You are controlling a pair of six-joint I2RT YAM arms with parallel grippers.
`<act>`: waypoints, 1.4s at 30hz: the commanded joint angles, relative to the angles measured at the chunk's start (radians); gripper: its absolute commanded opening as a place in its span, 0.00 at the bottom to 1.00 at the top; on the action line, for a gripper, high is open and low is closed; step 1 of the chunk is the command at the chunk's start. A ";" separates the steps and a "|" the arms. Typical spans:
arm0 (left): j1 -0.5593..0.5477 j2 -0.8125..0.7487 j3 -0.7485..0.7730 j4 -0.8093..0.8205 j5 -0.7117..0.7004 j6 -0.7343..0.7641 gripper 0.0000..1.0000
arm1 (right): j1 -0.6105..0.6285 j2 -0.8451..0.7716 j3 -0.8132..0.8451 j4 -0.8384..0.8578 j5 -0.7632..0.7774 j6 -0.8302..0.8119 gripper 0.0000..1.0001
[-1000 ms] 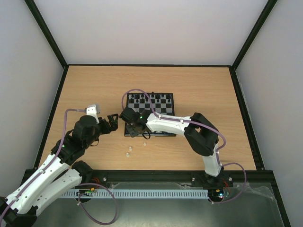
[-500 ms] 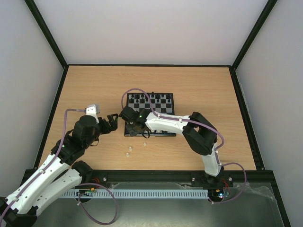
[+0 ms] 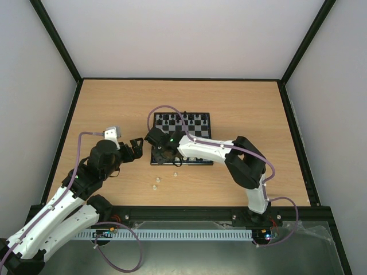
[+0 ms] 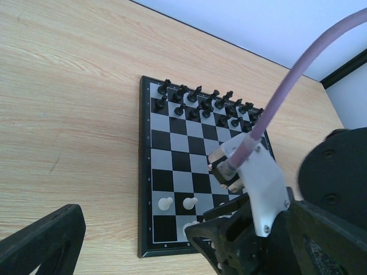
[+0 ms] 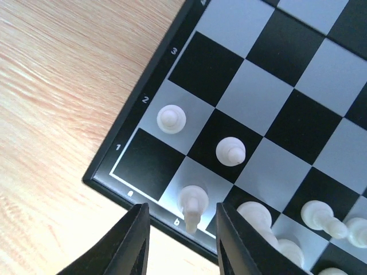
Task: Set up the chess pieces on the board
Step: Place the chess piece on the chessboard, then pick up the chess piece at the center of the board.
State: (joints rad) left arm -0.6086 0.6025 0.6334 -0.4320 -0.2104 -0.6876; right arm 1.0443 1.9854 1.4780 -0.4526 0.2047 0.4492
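The board (image 3: 210,122) lies mid-table, with black chessmen (image 3: 181,119) along its far rows. My right gripper (image 5: 183,243) hangs over the board's near left corner (image 3: 166,153). It is open, and a white piece (image 5: 192,207) stands free on square b1 between its fingers, with a gap on each side. Two white pawns (image 5: 171,119) (image 5: 230,151) stand on row 2, and more white pieces (image 5: 256,215) crowd the squares to the right. My left gripper (image 3: 136,146) is open and empty (image 4: 135,246), just left of the board (image 4: 178,163).
Three loose white pieces (image 3: 174,173) (image 3: 158,180) (image 3: 154,187) sit on the wooden table just in front of the board's near left corner. The right arm's purple cable (image 4: 287,86) arcs over the board. Black rails edge the table.
My right gripper's jaws have parted from the white piece, which now stands alone on its square. The gripper has shifted slightly. The left arm has not moved.
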 commanded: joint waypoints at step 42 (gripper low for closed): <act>0.002 0.025 -0.016 0.028 -0.011 0.002 0.99 | 0.096 -0.397 -0.461 0.052 -0.059 0.081 0.37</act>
State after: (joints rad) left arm -0.6083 0.6308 0.6327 -0.4316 -0.2111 -0.6880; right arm 1.0985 1.5177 0.9947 -0.4068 0.1596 0.5278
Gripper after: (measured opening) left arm 0.993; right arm 0.376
